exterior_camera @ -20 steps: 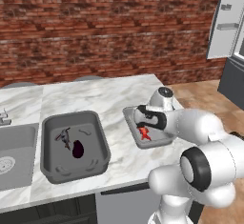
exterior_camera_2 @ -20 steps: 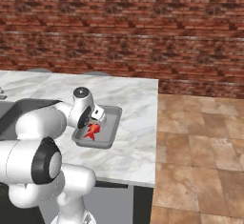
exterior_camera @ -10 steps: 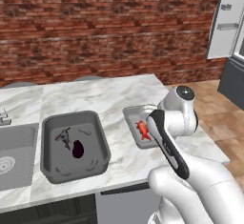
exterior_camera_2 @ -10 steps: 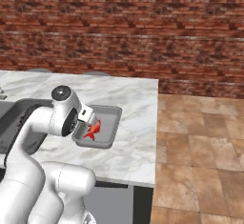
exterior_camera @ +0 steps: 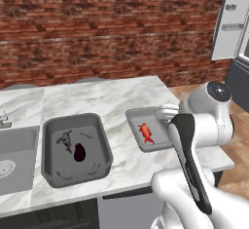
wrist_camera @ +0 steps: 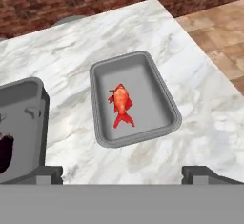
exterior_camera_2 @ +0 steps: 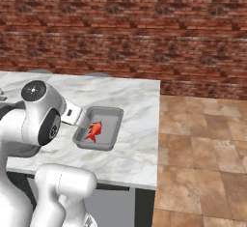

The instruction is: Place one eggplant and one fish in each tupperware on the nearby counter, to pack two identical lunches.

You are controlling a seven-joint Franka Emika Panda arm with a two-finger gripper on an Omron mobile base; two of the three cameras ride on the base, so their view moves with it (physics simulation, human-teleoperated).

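Observation:
The smaller, lighter tupperware (exterior_camera: 134,111) (exterior_camera_2: 94,146) (wrist_camera: 138,140) sits near the right end of the marble counter (exterior_camera: 107,96) with a red-orange fish (exterior_camera: 145,132) (exterior_camera_2: 93,130) (wrist_camera: 122,104) lying in it. To its left, the large dark tupperware (exterior_camera: 73,119) (wrist_camera: 41,94) holds a dark grey fish (exterior_camera: 64,139) and a glossy dark eggplant (exterior_camera: 79,152). My gripper (wrist_camera: 124,173) hangs above and in front of the small tub, open and holding nothing. Its two fingertips (wrist_camera: 50,172) stand far apart.
A steel sink (exterior_camera: 9,155) with a faucet (exterior_camera: 5,121) is set into the counter at the left. The counter ends just right of the small tub, over a tiled floor (exterior_camera_2: 202,144). A grey fridge (exterior_camera: 233,23) stands at the far right, and a brick wall runs behind.
The arm has lifted and drawn back from the small tub toward the counter's front. The red fish stays lying in the tub. The jaws have stayed open.

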